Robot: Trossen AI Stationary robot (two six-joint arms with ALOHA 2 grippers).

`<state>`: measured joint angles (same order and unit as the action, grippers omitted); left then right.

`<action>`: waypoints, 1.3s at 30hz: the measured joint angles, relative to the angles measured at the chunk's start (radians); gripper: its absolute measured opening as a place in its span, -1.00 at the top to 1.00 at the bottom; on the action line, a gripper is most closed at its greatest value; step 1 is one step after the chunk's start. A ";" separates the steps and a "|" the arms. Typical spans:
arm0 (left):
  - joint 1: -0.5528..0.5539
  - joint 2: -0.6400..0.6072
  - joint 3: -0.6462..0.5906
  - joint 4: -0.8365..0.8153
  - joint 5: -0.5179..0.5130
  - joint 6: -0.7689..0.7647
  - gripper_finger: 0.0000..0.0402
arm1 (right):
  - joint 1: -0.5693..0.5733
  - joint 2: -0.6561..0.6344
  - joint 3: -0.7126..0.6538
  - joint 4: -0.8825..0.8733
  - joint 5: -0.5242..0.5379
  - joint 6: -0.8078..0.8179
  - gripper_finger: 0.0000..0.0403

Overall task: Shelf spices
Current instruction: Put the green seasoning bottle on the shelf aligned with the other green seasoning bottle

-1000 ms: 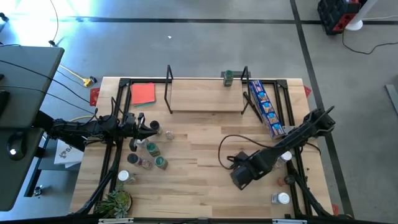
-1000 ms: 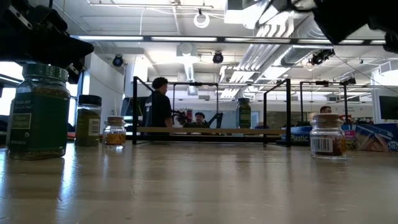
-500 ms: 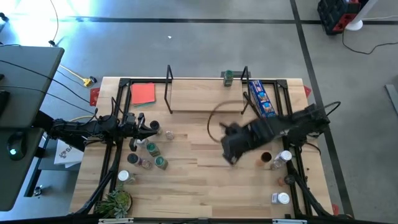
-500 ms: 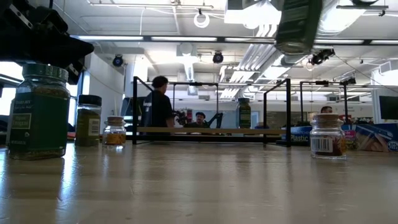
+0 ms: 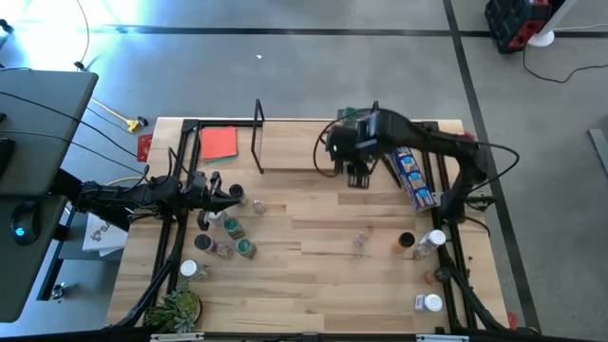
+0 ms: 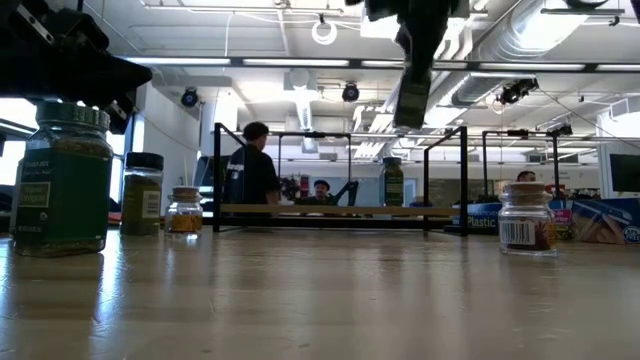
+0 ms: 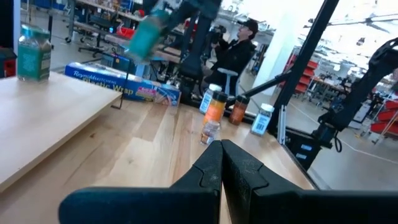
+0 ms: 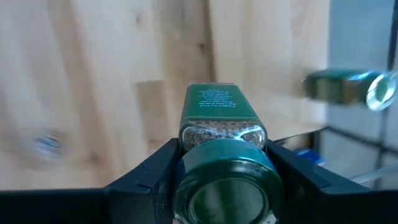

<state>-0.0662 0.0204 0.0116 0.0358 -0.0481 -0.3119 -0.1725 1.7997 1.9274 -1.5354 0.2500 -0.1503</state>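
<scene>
Mid-carry: right claw [image 5: 357, 171] gripping a green-capped jar [image 8: 221, 155] above the shelf [image 5: 294, 147], beside one shelved jar [image 5: 349, 117]; next, lowering upright onto the board; left claw [image 7: 222, 163] closed, idle.

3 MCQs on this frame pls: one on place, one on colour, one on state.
1. Where is the right gripper?
A. Over the shelf's right end
B. Over the plant
C. Off the table

2. Cap colour of the jar it holds?
A. White
B. Green
C. Brown

3. The left gripper is:
A. Open
B. Shut on a jar
C. Shut, empty

Answers: 1 A, the high view shows it above the board's right end. 2 B, the right wrist view shows a green cap. 3 C, its fingers meet with nothing between.
</scene>
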 joint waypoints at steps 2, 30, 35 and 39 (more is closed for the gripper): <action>0.000 0.000 0.000 0.011 -0.001 0.000 1.00 | -0.054 0.022 0.000 0.033 -0.018 -0.104 0.08; 0.000 0.000 0.000 0.029 -0.001 0.000 1.00 | -0.312 0.265 -0.001 0.130 0.029 -0.467 0.03; 0.000 0.000 0.000 0.029 -0.001 0.000 1.00 | -0.321 0.265 -0.001 0.140 0.031 -0.479 0.03; 0.000 0.000 0.000 0.029 -0.001 0.000 1.00 | -0.321 0.265 -0.001 0.146 0.031 -0.485 0.02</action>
<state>-0.0660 0.0200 0.0116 0.0647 -0.0486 -0.3116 -0.4934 2.0649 1.9263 -1.3894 0.2810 -0.6354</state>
